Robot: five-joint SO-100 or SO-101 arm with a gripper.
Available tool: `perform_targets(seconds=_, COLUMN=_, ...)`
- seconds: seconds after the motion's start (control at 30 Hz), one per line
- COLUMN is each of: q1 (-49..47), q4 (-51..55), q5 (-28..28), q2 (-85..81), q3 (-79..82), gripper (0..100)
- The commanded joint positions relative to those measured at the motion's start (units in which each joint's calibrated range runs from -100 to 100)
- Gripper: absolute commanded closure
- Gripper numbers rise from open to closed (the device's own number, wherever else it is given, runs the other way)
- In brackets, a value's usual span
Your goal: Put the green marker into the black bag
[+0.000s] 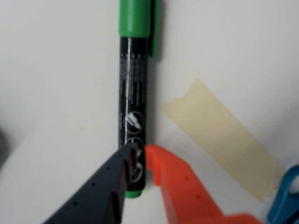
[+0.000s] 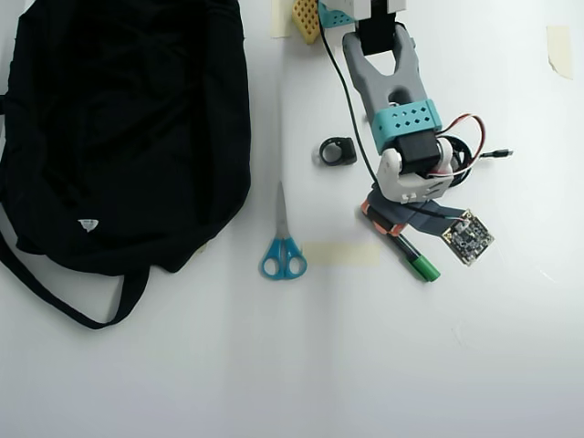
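Above the rear end of the green marker (image 1: 133, 100), the hand (image 1: 140, 154) in the wrist view has its dark and orange fingers closed together over the barrel, holding nothing; the marker's long axis runs straight up the picture. Overhead, the marker (image 2: 417, 262) lies on the white counter (image 2: 383, 365) slanting out from under the hand (image 2: 391, 226), with the black bag (image 2: 119, 128) well apart to the left, beyond the scissors (image 2: 283, 246).

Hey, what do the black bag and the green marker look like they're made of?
The black bag looks like soft matte fabric: it slumps and creases, with a limp strap. The green marker looks like smooth plastic, slightly glossy: a black printed barrel and a green cap, though the wrist view is blurry.
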Motion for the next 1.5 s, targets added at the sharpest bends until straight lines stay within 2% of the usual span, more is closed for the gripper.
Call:
perform_targets(seconds=0.0, q1=1.0, q4=-0.9, q5=0.4, q2=-0.7, q3=-2.9, gripper=95)
perform_targets(seconds=0.2, q1=0.9, q4=-0.2, q5=0.4, q2=-0.7, q3=-3.0, gripper=77)
perform_targets(seconds=0.27, q1=0.8, q4=-0.2, q5=0.3, q2=-0.7, q3=-2.9, gripper=74)
perform_targets(seconds=0.47, q1=0.0, q4=0.2, q5=-0.6, q2=-0.9, q3=-3.1, gripper=73)
perform_targets(seconds=1.0, q1=-3.4, q4=2.7, q5=-8.0, q2=-1.9, q3=-4.8, gripper=73)
perform_targets(seconds=1.27, q1=-3.7, q4=7.4, q5=-8.5, q2=-1.9, q3=-6.1, gripper=60)
perform_targets(seconds=1.47, q1=-4.4, q4=7.7, q5=-8.5, q2=-1.0, q3=-6.3, gripper=58)
